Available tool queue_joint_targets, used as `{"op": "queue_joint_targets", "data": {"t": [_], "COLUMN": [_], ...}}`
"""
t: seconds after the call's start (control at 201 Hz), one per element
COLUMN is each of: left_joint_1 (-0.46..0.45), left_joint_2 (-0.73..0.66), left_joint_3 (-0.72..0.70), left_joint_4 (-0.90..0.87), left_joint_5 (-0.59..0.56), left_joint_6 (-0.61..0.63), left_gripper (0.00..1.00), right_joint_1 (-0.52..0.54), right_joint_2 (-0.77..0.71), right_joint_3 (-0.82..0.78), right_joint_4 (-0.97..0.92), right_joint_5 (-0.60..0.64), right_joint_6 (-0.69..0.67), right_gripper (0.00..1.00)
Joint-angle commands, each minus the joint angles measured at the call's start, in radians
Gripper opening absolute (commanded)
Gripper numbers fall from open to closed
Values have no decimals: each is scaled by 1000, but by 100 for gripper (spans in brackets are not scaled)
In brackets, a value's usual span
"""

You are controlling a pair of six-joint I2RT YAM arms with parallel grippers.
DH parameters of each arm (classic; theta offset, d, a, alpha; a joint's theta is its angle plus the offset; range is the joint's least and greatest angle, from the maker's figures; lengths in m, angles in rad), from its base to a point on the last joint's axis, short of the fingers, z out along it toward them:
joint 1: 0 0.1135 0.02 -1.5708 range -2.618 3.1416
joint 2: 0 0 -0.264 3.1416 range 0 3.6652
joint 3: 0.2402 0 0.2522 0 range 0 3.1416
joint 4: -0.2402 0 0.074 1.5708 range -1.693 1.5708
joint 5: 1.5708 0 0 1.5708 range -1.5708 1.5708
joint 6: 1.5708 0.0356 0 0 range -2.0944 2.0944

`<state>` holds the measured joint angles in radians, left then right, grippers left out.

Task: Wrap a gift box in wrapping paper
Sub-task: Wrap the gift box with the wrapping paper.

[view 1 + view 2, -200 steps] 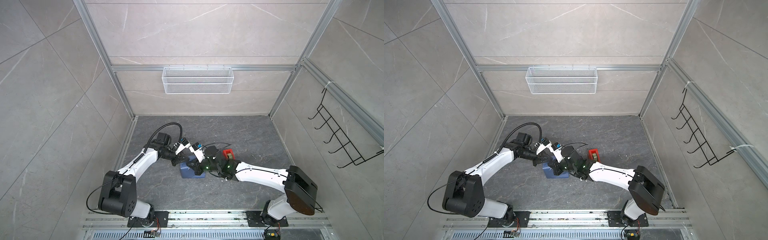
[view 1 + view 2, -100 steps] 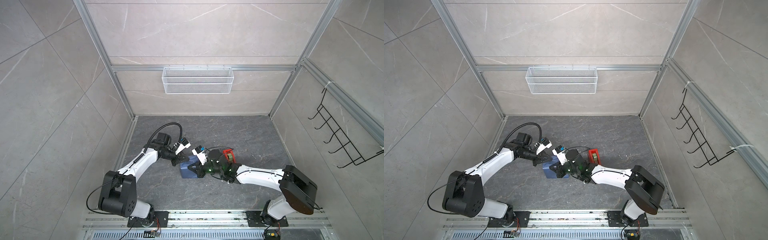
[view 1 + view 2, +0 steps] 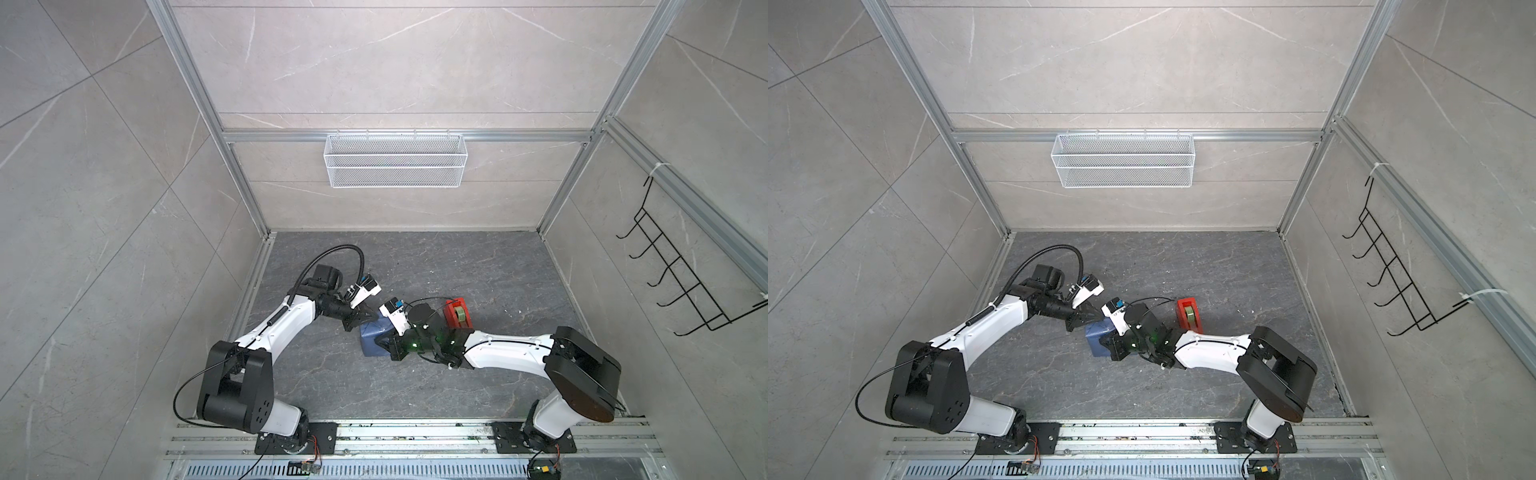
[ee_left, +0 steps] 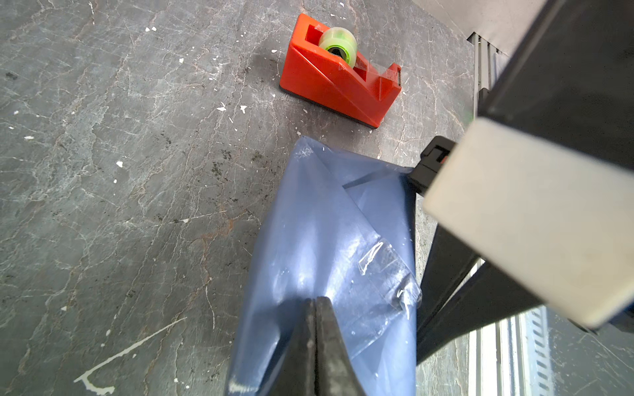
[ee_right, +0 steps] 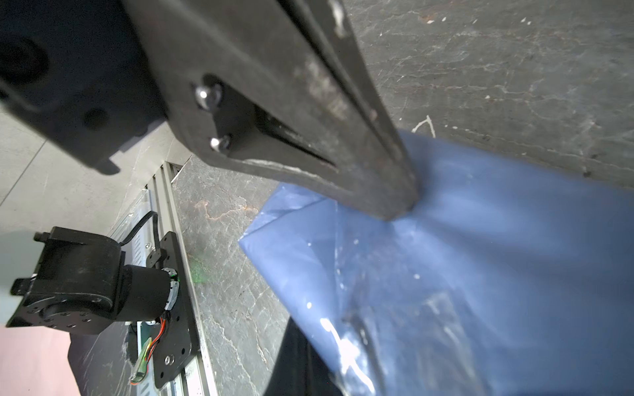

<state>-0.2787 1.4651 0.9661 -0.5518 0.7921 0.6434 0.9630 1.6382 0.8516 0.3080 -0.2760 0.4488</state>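
The wrapping paper (image 3: 374, 338) (image 3: 1098, 340) is folded into a blue parcel on the grey floor. The gift box inside it is hidden. Clear tape (image 4: 380, 271) lies over a fold on the parcel's top. My left gripper (image 3: 368, 319) (image 3: 1091, 320) (image 4: 315, 303) is shut, its tips pressing down on the top of the paper (image 5: 480, 274). My right gripper (image 3: 384, 344) (image 3: 1106, 344) (image 5: 302, 343) is shut and lies against the parcel's right side, partly covered by the paper's edge. Nothing shows between its fingers.
A red tape dispenser (image 3: 457, 312) (image 3: 1188, 313) (image 4: 339, 73) stands just right of the parcel, behind my right wrist. A white wire basket (image 3: 395, 160) hangs on the back wall, a black hook rack (image 3: 681, 282) on the right wall. The arms' base rail (image 3: 415, 434) runs along the front.
My right arm has moved down a little, its shut gripper staying at the parcel. The left gripper has stayed on the parcel's top.
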Motion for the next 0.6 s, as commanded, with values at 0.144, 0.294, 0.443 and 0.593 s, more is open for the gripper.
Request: {"op": "queue_joint_targets", "data": {"t": [0.144, 0.294, 0.443, 0.593], "left_joint_1": [8, 14, 18, 41], "left_joint_2": [0, -34, -68, -98], "left_joint_3": [-44, 33, 142, 245], "left_joint_4": [-156, -215, -309, -401], "left_joint_5": [-111, -78, -30, 3], "left_joint_6": [17, -2, -3, 10], "left_gripper": [7, 16, 28, 35], "right_joint_1": [-13, 34, 104, 147], "right_joint_2": [-86, -206, -204, -122], "right_joint_3": [-29, -8, 54, 148], "right_joint_4": [-174, -343, -407, -420], "right_joint_5": [119, 231, 273, 267], "right_joint_6": [-52, -85, -107, -118], "right_gripper": [0, 0, 0, 0]}}
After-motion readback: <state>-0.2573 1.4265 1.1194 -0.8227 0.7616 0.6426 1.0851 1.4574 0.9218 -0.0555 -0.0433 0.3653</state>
